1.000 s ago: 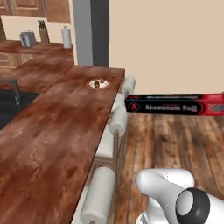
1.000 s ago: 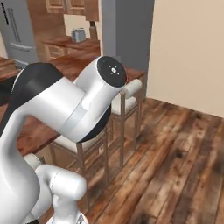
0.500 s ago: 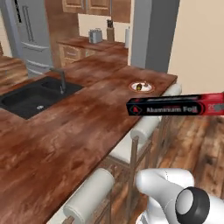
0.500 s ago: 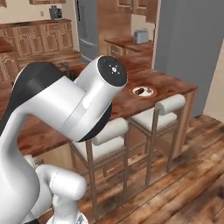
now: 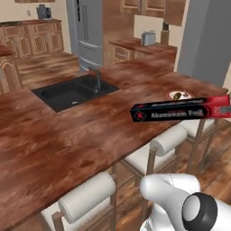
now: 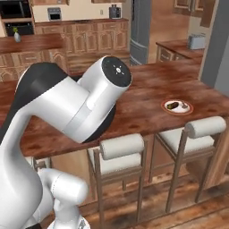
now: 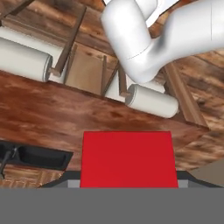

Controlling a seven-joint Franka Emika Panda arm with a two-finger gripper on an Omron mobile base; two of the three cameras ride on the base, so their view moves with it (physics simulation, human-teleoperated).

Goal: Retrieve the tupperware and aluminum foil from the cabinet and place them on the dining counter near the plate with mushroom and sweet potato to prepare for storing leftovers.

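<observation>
Foil box rides in the jaws, above the stools beside the tabletop. Plate waits at two o'clock. No tub sits there yet.

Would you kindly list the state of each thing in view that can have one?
aluminum foil: carried level in the air over the counter's edge, red end toward the hand camera.
plate: resting on the dining counter, food on it.
sink: inset in the counter, looks empty.
stools: tucked under the counter edge.
hand: closed on the foil carton.
</observation>
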